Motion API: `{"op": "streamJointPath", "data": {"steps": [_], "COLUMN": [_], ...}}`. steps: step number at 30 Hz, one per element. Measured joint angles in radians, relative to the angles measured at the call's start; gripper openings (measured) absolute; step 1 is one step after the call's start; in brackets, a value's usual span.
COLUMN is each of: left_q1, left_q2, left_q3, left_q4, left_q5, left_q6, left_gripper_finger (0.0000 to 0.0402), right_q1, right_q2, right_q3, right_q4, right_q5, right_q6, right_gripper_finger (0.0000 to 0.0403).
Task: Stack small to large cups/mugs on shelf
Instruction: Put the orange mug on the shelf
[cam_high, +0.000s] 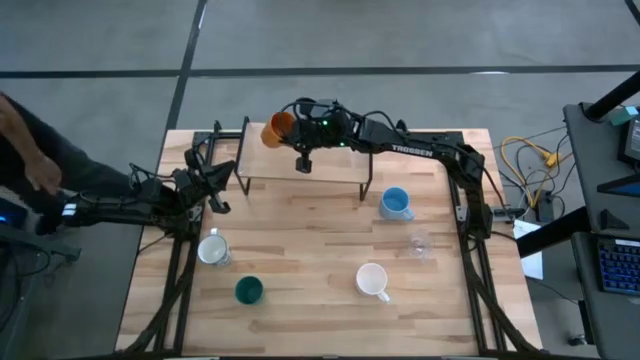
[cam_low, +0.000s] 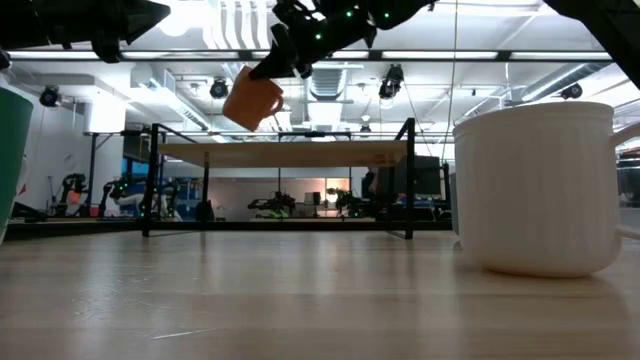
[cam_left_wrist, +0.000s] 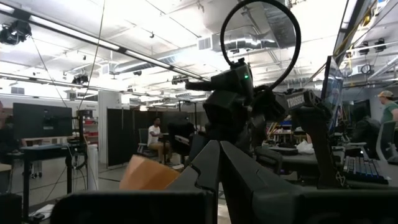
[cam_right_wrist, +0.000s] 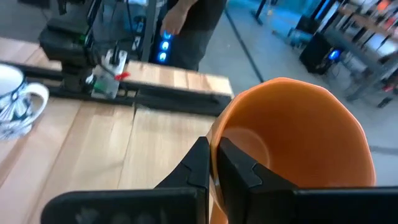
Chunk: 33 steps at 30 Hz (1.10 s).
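Observation:
My right gripper (cam_high: 290, 130) is shut on the orange mug (cam_high: 277, 128) above the far left part of the shelf (cam_high: 320, 172). In the low view the mug (cam_low: 253, 98) hangs tilted above the board (cam_low: 285, 153). My left gripper (cam_high: 216, 195) is shut and empty at the table's left, beside the shelf. The white mug with dark markings (cam_high: 212, 248), the dark green cup (cam_high: 248, 290), the plain white mug (cam_high: 372, 280), the light blue mug (cam_high: 396, 203) and the clear glass (cam_high: 420, 243) stand on the table. A set of small cups is out of view. My right gripper pinches the orange mug's rim wall (cam_right_wrist: 217, 134), one finger inside the mug and one outside. The fingers come from the table's right side, slanting down. The mug is lifted clear of the shelf and tilted, its mouth toward the gripper.
The shelf stands on thin black legs (cam_low: 150, 180) at the table's far middle. A person (cam_high: 25, 150) is beyond the table's left edge. The plain white mug (cam_low: 540, 185) stands close to the low camera, and the green cup (cam_low: 12, 150) is at that view's left edge.

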Motion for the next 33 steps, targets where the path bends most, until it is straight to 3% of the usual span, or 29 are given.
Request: {"op": "streamJointPath", "data": {"steps": [8,33], "left_q1": [0.000,0.000], "left_q2": [0.000,0.000], "left_q3": [0.000,0.000], "left_q4": [0.000,-0.004], "left_q5": [0.000,0.000], "left_q6": [0.000,0.000], "left_gripper_finger": [0.0000,0.0000], "right_q1": [-0.005,-0.011], "right_q2": [0.000,-0.001], "right_q3": [-0.057,-0.098], "right_q4": [0.089,0.062], "right_q5": [0.000,0.000], "right_q6": [0.001,0.012], "right_gripper_finger": [0.0012,0.0012]}}
